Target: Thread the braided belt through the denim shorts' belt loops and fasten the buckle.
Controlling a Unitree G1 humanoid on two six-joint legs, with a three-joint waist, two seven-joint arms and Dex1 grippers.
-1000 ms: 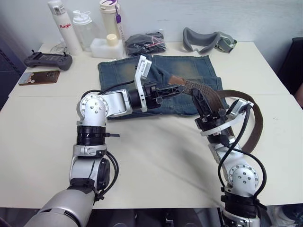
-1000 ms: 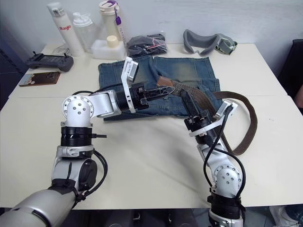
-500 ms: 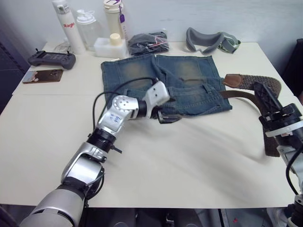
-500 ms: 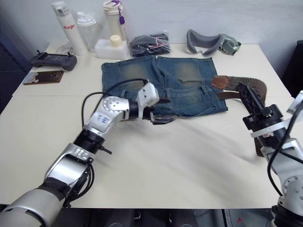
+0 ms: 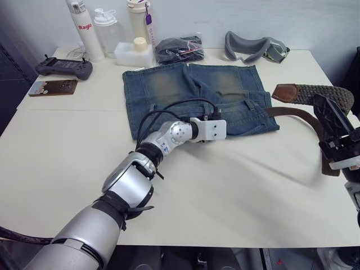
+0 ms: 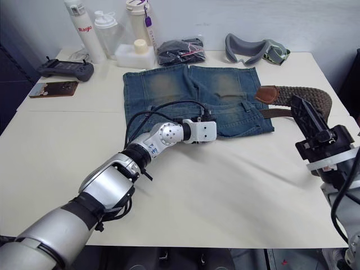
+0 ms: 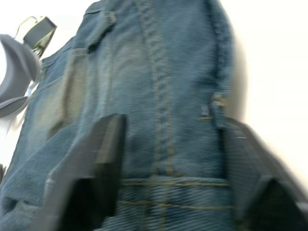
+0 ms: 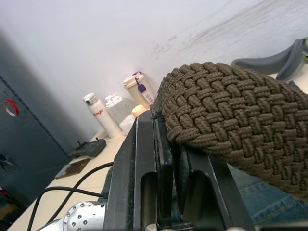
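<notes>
The faded blue denim shorts (image 5: 197,95) are laid flat at the centre of the cream table (image 5: 225,191), waistband toward the robot. The long dark-brown braided belt (image 5: 315,95) is located at 3 o'clock of the shorts, arched above the table near the right edge; its tan leather tip (image 5: 284,91) is seen just beside the shorts' right side, and a lower run of strap (image 6: 281,113) touches the waistband corner. The buckle cannot be made out.

Progress is judged to be early. Whether the strap passes through any belt loop at that corner cannot be told. At least most of the threading, and the fastening, remain to be done.

The right gripper (image 8: 168,144) is clamped on the braided belt, its black fingers pressed together with the weave held between them (the right wrist view confirms the grasp). The left gripper (image 7: 171,139) is partly open over the denim near the waistband seam, with nothing held; one black finger (image 7: 103,149) is seen on each side of a stitched seam.

Open room is found at 6 o'clock of the shorts, where bare table is available for both arms. At 12 o'clock, movement is limited by white bottles (image 5: 84,31), a black bundle in a clear bag (image 5: 180,49) and a grey padded goggle strap (image 5: 253,48). A black handheld controller (image 5: 59,67) lies at 10 o'clock. The belt is held close to the right table edge, so a slip there is judged a risk.
</notes>
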